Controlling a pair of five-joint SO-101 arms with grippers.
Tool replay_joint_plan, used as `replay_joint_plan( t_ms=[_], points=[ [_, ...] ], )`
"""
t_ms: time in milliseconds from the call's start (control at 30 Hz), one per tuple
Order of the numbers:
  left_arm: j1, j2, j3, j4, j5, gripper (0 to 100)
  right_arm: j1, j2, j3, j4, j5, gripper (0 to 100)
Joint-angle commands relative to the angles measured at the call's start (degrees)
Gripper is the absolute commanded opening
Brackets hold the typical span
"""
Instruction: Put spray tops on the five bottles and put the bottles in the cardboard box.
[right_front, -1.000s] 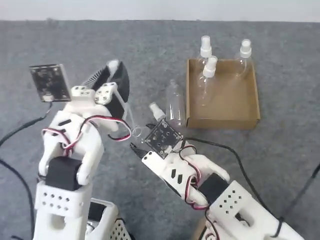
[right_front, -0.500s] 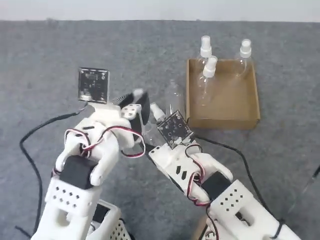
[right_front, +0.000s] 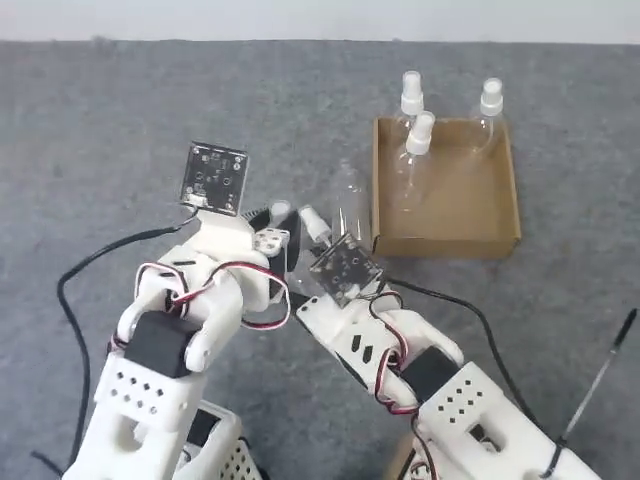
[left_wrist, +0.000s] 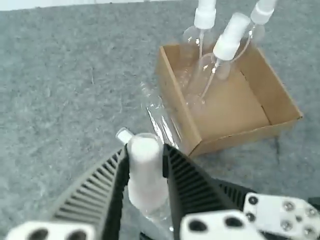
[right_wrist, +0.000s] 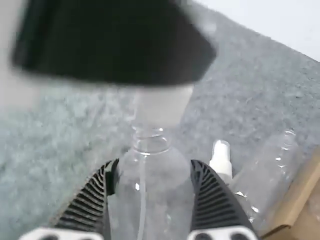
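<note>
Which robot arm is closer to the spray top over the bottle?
Left. The left gripper clamps the spray top in its jaws; the right gripper holds the bottle beneath it.

Grey carpet (right_front: 120, 110) (white wall (right_front: 300, 18) behind) lies underneath.

The high view looks steeply down over the bench (right_front: 100, 120) from behind both arms, far enough off to take in the whole box (right_front: 445, 243). The left wrist view sits just behind the left hand (left_wrist: 144, 160), facing forward and down past its spray top (left_wrist: 145, 180) toward the box. The right wrist view looks along the right hand (right_wrist: 152, 172) at its bottle (right_wrist: 147, 187) from very near; the blurred dark mass is probably the left hand. All three share the capless bottle (right_front: 347, 195) beside the box.
</note>
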Motion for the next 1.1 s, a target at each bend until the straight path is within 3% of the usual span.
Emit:
replay_joint_plan(
  t_ms=[0, 233, 567, 933, 1067],
  points=[
    [0.0, -1.3, 0.3, 0.0, -1.0, 2, 3.8, -2.9, -0.6, -4.4, -8.2, 0.6],
    [-0.3, -1.3, -2.0, 0.4, -1.1, 19, 5.0, -2.9, -0.6, -4.7, -9.4, 0.6],
    [-10.6, -0.7, -12.2, -0.1, -4.0, 18, 5.0, -2.8, -0.5, -4.3, -9.1, 0.6],
    [-10.4, -0.7, -2.0, -9.5, -5.5, 18, 5.0, -2.8, -0.5, -4.2, -9.1, 0.6],
    [-6.2, -0.7, 0.4, -9.5, -6.2, 18, 5.0, -2.8, -0.5, -4.2, -9.1, 0.6]
  ],
)
